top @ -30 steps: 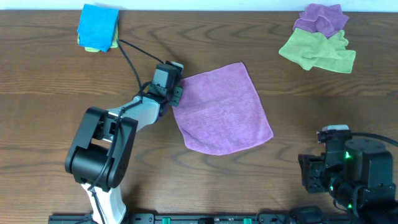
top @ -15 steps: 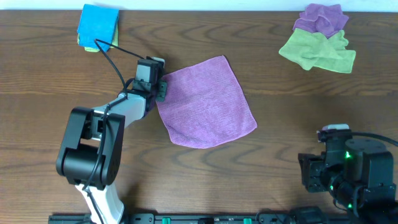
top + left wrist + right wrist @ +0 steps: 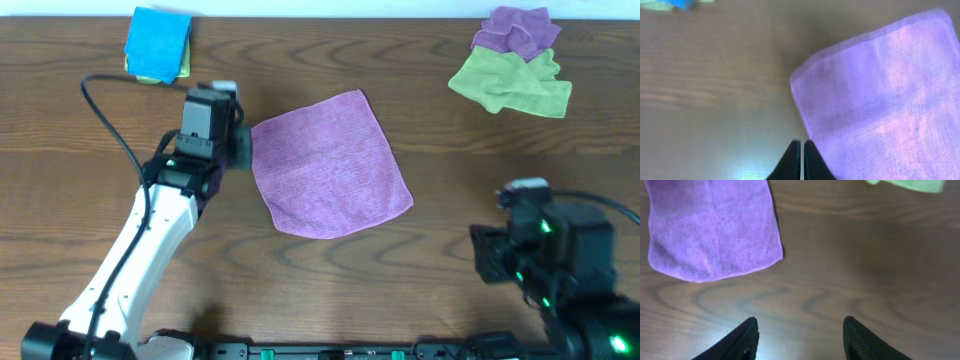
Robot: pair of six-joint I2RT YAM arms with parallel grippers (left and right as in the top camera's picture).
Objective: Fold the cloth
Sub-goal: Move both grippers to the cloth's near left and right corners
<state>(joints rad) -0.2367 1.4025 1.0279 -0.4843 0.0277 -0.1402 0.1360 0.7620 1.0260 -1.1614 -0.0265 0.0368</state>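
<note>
Jaws shut and empty, my left gripper (image 3: 801, 147) has backed off the cloth (image 3: 330, 165) it dragged left; my right gripper (image 3: 800, 322) waits half-open, so folding is still ahead.

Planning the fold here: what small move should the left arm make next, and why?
Probably open the left claw and lower it over the nearest corner of the cloth: it lies flat, unfolded, and the claw is shut beside its edge, gripping nothing.
</note>
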